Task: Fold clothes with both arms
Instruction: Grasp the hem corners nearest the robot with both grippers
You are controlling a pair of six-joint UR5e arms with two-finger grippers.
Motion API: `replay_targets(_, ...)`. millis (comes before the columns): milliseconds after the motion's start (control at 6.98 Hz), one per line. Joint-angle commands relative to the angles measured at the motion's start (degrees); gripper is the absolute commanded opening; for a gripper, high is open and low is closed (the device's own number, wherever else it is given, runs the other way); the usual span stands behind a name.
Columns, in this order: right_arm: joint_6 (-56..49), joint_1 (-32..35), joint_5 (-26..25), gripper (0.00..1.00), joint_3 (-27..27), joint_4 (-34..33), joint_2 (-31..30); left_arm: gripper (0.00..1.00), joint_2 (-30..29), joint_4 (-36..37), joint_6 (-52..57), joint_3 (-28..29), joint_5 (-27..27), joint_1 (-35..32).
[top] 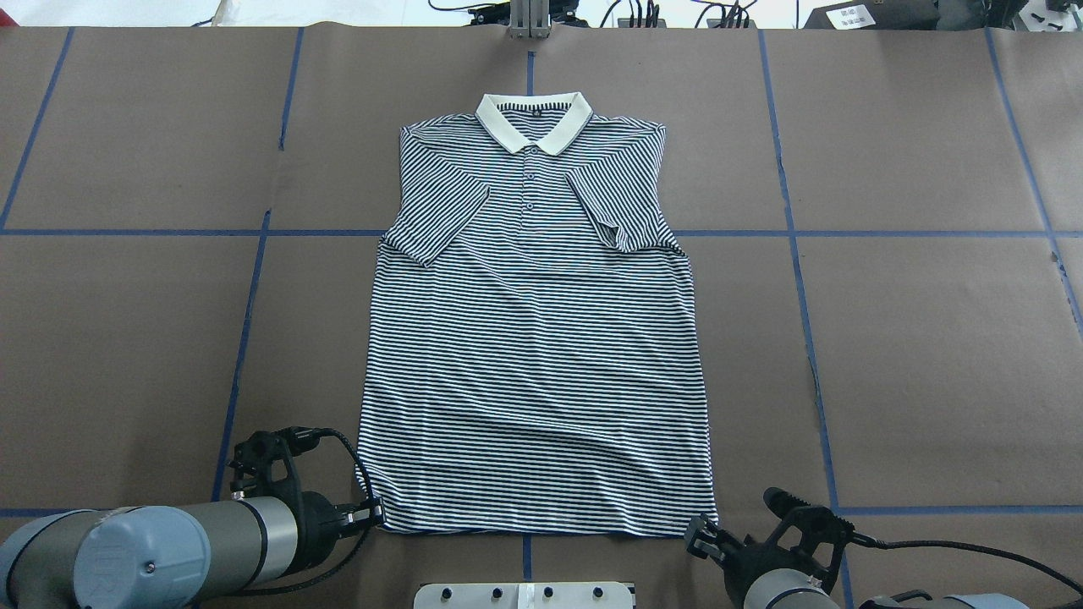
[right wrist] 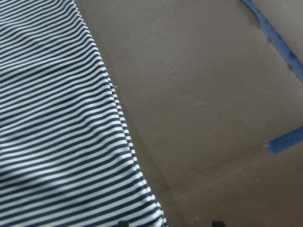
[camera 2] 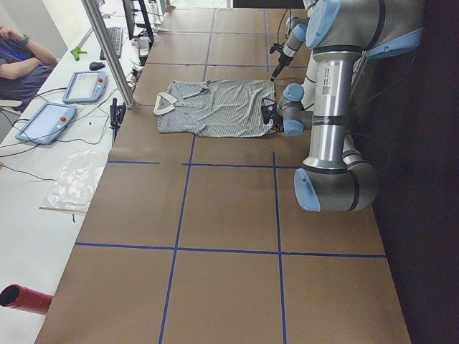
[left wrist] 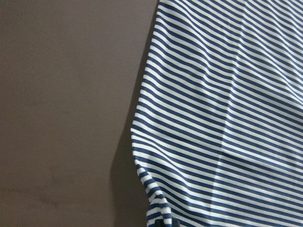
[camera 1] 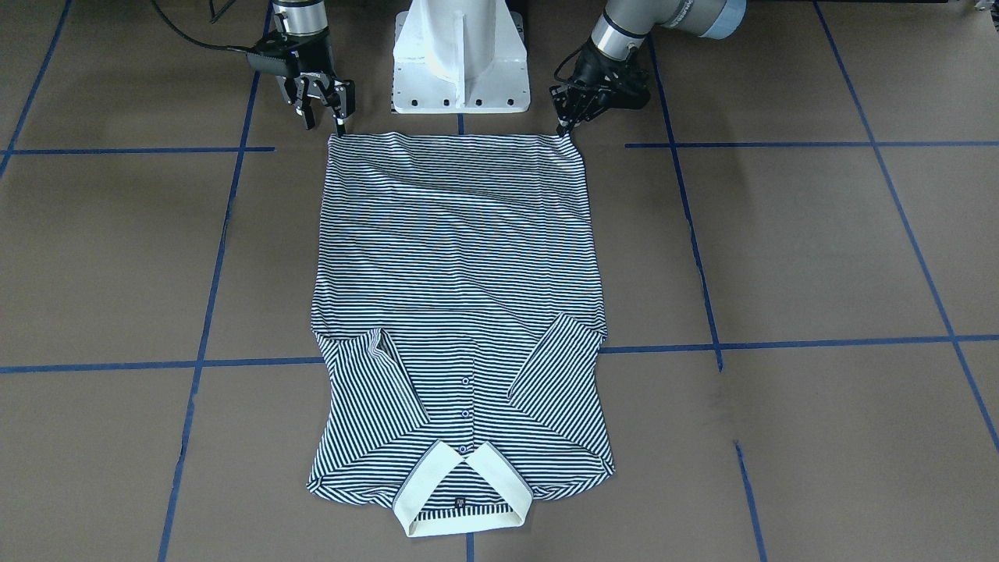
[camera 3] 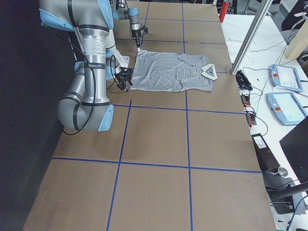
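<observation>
Striped polo shirt [camera 1: 460, 257], laid flat.
Left gripper [camera 1: 563, 129] pinches one hem corner; right gripper [camera 1: 324, 123] gapes, straddling the other.

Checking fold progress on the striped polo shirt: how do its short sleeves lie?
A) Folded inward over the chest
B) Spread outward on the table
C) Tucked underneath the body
A: both short sleeves of the navy-and-white striped polo shirt lie folded in over its front, below the plain cream collar.

Blue tape lines [camera 1: 101, 366] cross the brown table [camera 1: 819, 250]. At the left view's upper left, a person [camera 2: 21, 61] sits near a tablet [camera 2: 84, 86].
</observation>
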Motion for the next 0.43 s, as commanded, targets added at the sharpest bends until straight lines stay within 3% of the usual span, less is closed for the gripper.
replay_targets(0, 0.1, -0.4, -0.3, 0.63, -1.2, 0.1, 2.0, 0.0, 0.1, 0.0, 0.0, -0.2, 0.0, 0.0)
replay_targets(287, -0.1, -0.3, -0.3, 0.63, -2.1, 0.1, 2.3, 0.0, 0.0, 0.0, 0.0, -0.2, 0.0, 0.1)
